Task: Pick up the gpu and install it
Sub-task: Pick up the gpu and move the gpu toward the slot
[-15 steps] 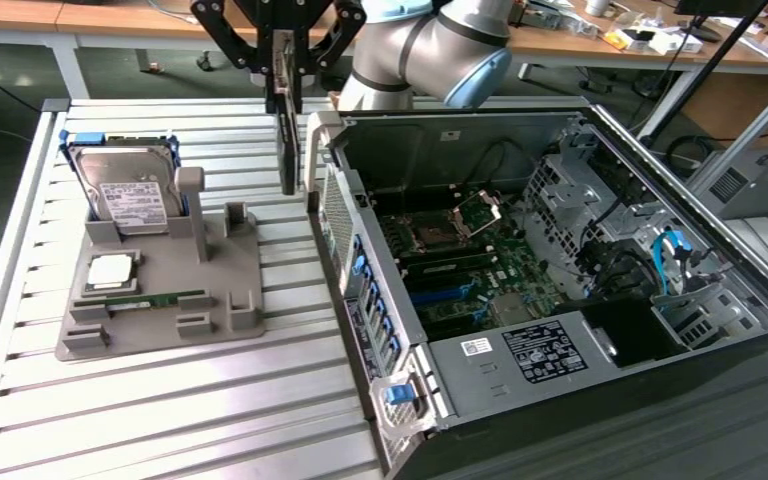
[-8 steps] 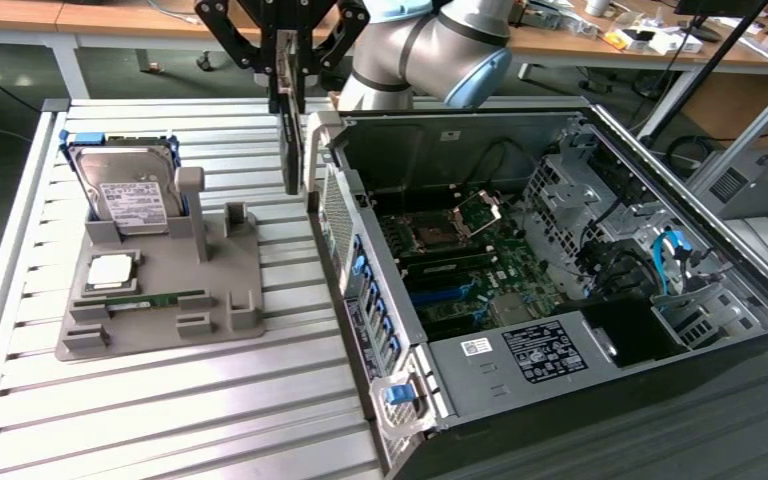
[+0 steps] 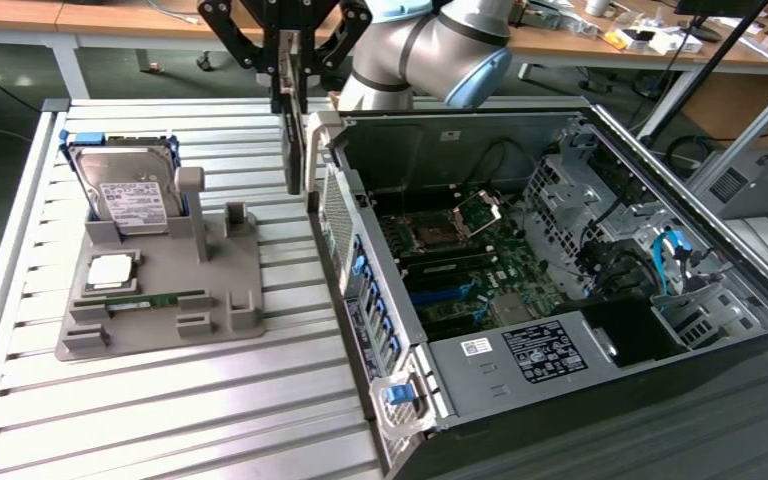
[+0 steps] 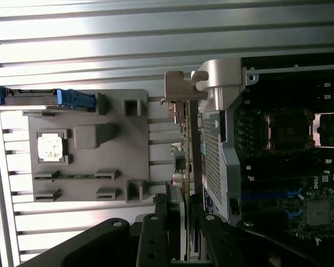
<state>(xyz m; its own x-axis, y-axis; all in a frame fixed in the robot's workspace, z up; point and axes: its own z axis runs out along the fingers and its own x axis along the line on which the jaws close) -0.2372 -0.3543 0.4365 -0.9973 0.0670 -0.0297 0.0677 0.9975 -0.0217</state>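
1. My jaws are pinching the gpu point(image 3: 292, 140) by its upper edge, and it is hanging upright directly beneath them.
2. The open computer case point(image 3: 438, 150) is sitting lower, just beside the card. I am judging that a tilt could snag the bracket point(image 4: 177, 89) on its wall.

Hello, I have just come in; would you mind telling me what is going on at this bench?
The robot arm's gripper is shut on the gpu and holds the card upright from above, clear of the slatted table. The card hangs between the grey parts holder and the open computer case, just outside the case's perforated wall and not yet installed. A hard drive, a processor chip and a memory stick sit in the holder.
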